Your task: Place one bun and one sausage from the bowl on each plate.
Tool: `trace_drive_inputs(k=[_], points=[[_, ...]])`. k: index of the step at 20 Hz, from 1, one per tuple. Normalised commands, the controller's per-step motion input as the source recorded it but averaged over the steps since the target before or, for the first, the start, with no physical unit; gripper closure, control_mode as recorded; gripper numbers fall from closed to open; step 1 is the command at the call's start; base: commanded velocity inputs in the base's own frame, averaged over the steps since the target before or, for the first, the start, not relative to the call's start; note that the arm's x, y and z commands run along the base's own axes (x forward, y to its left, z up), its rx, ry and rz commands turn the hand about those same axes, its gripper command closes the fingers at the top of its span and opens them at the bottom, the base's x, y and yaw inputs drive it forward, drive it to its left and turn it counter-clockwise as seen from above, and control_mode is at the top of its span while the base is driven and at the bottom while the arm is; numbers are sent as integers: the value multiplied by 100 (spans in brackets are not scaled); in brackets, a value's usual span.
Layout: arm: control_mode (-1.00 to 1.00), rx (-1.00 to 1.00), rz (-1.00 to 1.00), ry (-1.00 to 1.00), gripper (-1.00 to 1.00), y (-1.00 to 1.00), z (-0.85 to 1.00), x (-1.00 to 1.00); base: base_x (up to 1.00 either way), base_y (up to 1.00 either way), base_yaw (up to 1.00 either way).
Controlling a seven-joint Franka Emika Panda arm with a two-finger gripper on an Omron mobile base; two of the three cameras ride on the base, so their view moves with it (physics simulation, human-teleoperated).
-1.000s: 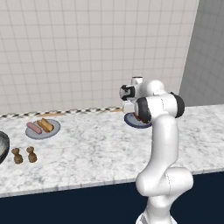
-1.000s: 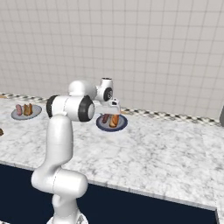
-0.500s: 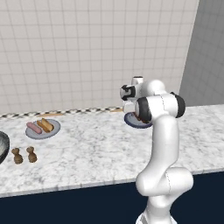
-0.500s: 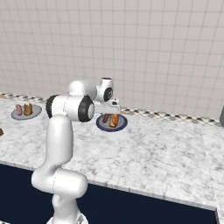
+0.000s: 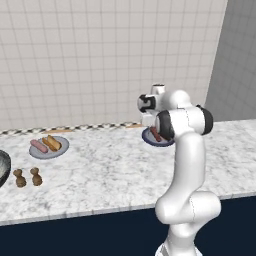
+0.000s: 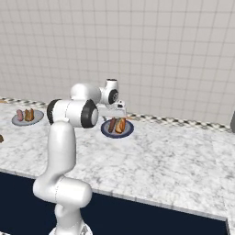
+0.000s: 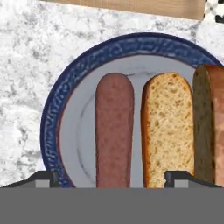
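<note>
Nearest the cameras, the white arm is rising from its base at the counter's front edge, bending at its dark elbow joint and reaching forward so that the gripper (image 6: 118,111) is hanging directly over the dark blue plate (image 7: 52,113). Seen from the hand view, the pincer is standing released: its two dark fingertips (image 7: 41,178) are spread wide at the bottom, gripping nothing. Between and just beyond them, the dark red sausage (image 7: 114,131) is lying lengthwise on the plate, with the bun (image 7: 168,131) lying parallel just beside it, its cut face showing and its darker crust toward the far side of the picture. Both are resting flat on the plate, below the open jaws. Compared with a second ago, the arm is holding nearly the same pose over the same plate, and the jaws, shut then, are now parted. Farther along the marble counter (image 5: 100,170), the light grey plate (image 5: 48,148) is carrying a pink sausage (image 5: 38,146) and a second bun (image 5: 51,143) side by side, well apart from the gripper. Beyond that, the dark bowl (image 5: 2,169) is sitting at the left edge of the left base view.
</note>
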Motion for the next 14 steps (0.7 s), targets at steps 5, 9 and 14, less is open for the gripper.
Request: trace_drive_inputs(k=[5,9,14], points=[[-100,0,0,-12,-100,5,100,-48,0,0,0],[-100,1,0,-16,-100,0,96,-93,0,0,0],[-100,3,1,-8,-100,-26,22,-100,0,0,0]])
